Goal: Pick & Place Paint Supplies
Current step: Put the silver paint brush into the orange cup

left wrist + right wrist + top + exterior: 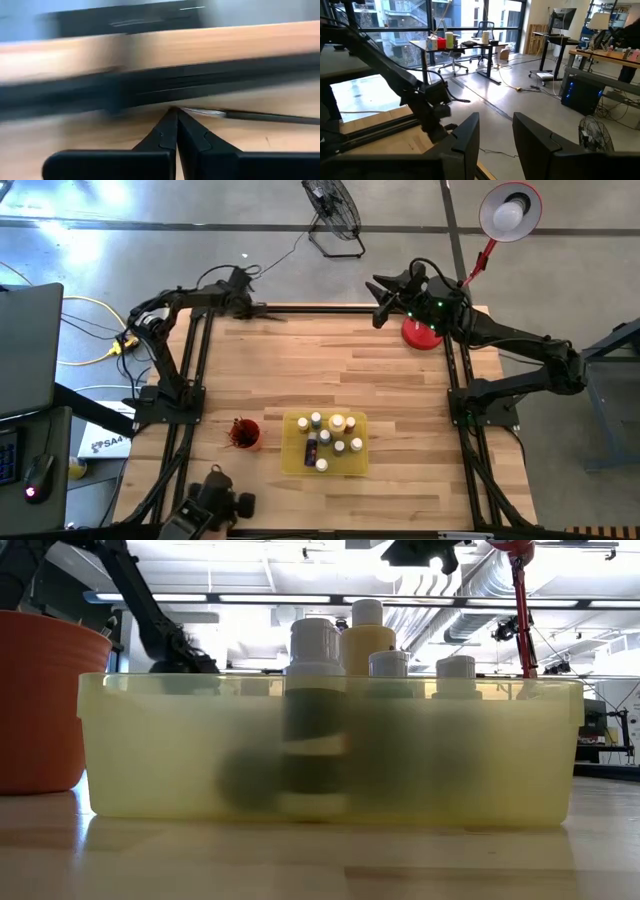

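Note:
Several small paint bottles with pale caps stand in a flat yellow tray near the table's front; their caps rise above its rim in the low view. A red cup left of the tray holds thin brushes. My left gripper is shut, low over the table's far left edge. A thin dark paintbrush is held over the wood there, its silver end right at the fingertips. My right gripper hangs high at the far right, pointing level, open with nothing between its fingers. My left gripper has its shut tips around the paintbrush's silver end, slanting down from above. The brush moves with the gripper, running away to one side. The tips pinch that end.
A black frame rail runs along the far edge just beyond my left gripper. A red lamp base stands at the far right corner under my right arm. Bare wood spreads across the table's middle.

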Controlling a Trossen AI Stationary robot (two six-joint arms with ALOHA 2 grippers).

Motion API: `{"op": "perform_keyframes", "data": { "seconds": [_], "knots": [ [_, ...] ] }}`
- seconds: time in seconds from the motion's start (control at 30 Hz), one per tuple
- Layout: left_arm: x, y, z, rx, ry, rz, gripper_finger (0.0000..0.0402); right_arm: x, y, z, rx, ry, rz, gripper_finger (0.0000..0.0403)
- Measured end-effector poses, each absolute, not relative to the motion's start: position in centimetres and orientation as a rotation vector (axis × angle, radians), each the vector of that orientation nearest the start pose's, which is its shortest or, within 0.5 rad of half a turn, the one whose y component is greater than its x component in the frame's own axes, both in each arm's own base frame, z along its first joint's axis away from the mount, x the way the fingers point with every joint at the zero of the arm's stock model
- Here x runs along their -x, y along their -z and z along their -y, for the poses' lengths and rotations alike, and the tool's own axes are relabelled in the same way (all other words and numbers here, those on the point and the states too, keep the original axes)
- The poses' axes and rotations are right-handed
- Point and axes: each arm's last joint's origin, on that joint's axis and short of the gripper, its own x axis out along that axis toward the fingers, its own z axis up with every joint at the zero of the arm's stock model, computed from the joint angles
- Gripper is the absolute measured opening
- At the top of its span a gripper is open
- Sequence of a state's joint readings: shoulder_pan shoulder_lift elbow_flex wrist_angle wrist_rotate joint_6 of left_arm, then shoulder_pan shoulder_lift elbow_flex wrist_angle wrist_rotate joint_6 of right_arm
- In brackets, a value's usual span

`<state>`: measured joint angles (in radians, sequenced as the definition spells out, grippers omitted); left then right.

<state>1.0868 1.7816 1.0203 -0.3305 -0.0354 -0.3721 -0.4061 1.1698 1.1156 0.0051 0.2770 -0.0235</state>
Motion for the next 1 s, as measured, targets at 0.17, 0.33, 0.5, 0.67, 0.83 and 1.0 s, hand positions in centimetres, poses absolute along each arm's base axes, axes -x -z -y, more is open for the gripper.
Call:
{"op": "perform_keyframes", "data": {
  "seconds": [0.17, 0.33, 0.5, 0.67, 0.83, 1.0],
  "knots": [
    [-18.3, -15.7, -29.7, 0.883, -0.913, -0.680, 0.0000, -23.6, -38.8, 10.9, 0.019, 0.659, -0.059, 0.0109],
    [-19.5, -16.4, -29.5, 0.874, -0.907, -0.663, 0.0000, -23.6, -38.8, 10.9, 0.019, 0.659, -0.058, 0.0109],
    [-20.3, -17.6, -29.2, 0.873, -0.687, -0.629, 0.0000, -23.6, -38.8, 11.0, 0.019, 0.659, -0.059, 0.0109],
    [-21.8, -19.0, -28.5, 0.710, -0.438, -0.614, 0.0000, -23.5, -38.8, 11.2, 0.018, 0.669, -0.064, 0.0109],
    [-23.3, -20.3, -28.1, 0.479, -0.344, -0.627, 0.0000, -23.5, -38.7, 11.2, 0.017, 0.668, -0.071, 0.0109],
    [-23.9, -20.8, -28.3, 0.311, -0.515, -0.706, 0.0000, -23.5, -38.6, 11.2, -0.008, 0.669, -0.079, 0.0109]
  ]
}}
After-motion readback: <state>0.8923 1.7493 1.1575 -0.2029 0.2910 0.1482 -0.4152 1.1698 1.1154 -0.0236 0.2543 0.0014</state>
